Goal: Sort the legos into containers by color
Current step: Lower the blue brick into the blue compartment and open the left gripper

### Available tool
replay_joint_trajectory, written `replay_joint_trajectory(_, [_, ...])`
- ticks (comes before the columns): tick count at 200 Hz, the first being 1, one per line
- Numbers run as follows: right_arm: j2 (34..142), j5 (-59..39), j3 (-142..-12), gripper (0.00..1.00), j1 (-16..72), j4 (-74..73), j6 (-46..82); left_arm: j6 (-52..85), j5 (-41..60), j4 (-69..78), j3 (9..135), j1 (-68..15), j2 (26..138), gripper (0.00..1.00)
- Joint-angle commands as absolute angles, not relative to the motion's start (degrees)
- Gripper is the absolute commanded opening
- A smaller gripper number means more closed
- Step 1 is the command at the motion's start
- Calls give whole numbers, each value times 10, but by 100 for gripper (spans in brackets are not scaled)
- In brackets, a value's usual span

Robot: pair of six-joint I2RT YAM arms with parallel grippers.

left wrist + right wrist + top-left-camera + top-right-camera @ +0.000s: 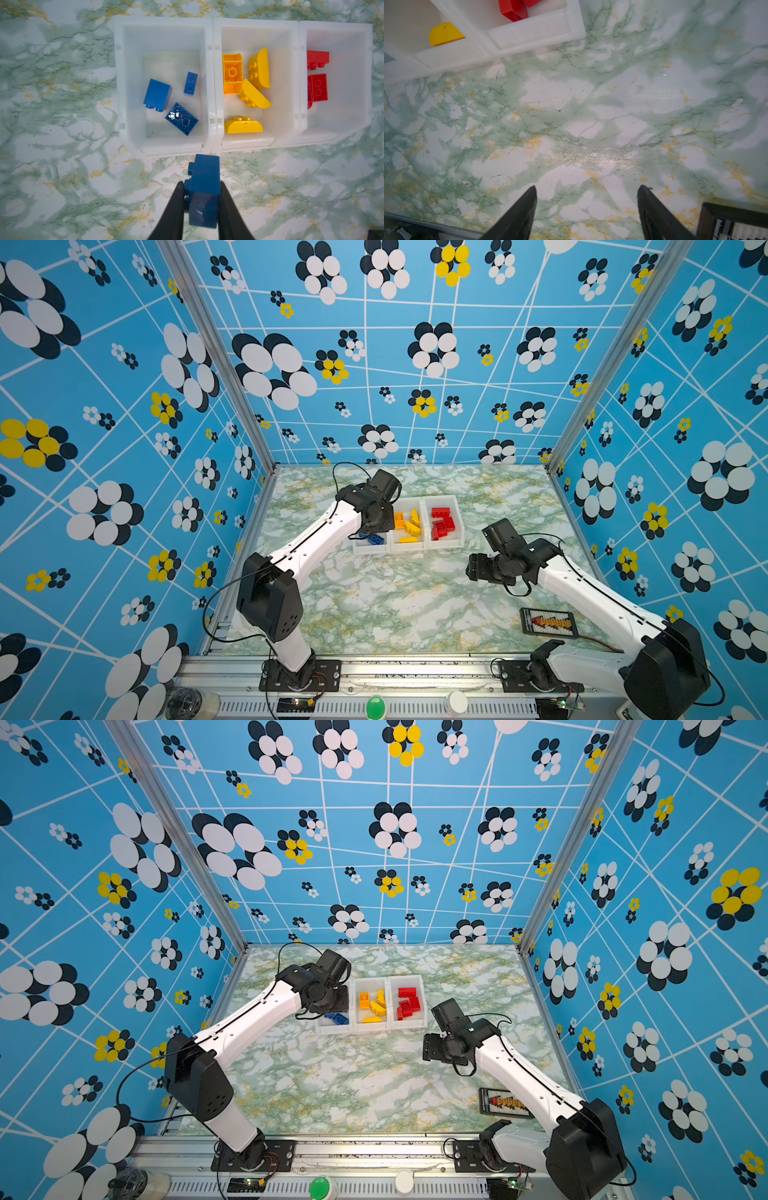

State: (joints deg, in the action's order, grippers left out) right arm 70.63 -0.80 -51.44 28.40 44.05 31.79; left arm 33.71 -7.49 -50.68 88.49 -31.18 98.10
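As seen from the left wrist camera, found the left gripper [201, 184] clenched on a blue brick [206, 166], studs facing sideways, hanging over the table [62, 145] just short of the front wall of the containers [214, 83], in line with the join between end bin [128, 83] and middle bin [280, 62]. Could not determine its height above the table from that view. Counted three blue legos [181, 118] loose in the end bin and four yellow legos [256, 94] in the middle bin, one lying hollow side up. Saw the red legos [318, 87] in the third bin [349, 83] only in part, cut by the dividing wall. Could not count them in the top views either: piled close, edges merged. In both top views, found the left gripper and its brick hidden under the arm's black wrist [374, 506], with most of the end bin covered too; made out only a strip of blue at the near end. Found the right gripper [587, 188] released, jaws wide apart, nothing between, over bare table near the corner of the third bin. Could not make out its fingers in the top views. Noted a black tray [548, 622] on the table toward the front right, cut down to one corner in the right wrist view; beads on it too small to tell apart.
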Motion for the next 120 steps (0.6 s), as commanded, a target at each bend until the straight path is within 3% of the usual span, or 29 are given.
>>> replay_joint_trajectory(1, [722,-17,-536,77,277,434,316,304,-70,-496,909,-288,1011,21])
replay_joint_trajectory(82, [785,-26,-580,78,265,434,314,272,-47,-461,982,-230,1136,22])
replay_joint_trajectory(108, [802,-29,-597,77,263,445,311,267,-45,-454,1002,-224,1167,28])
replay_joint_trajectory(120, [807,-29,-604,77,262,450,311,265,-47,-455,1008,-223,1177,36])
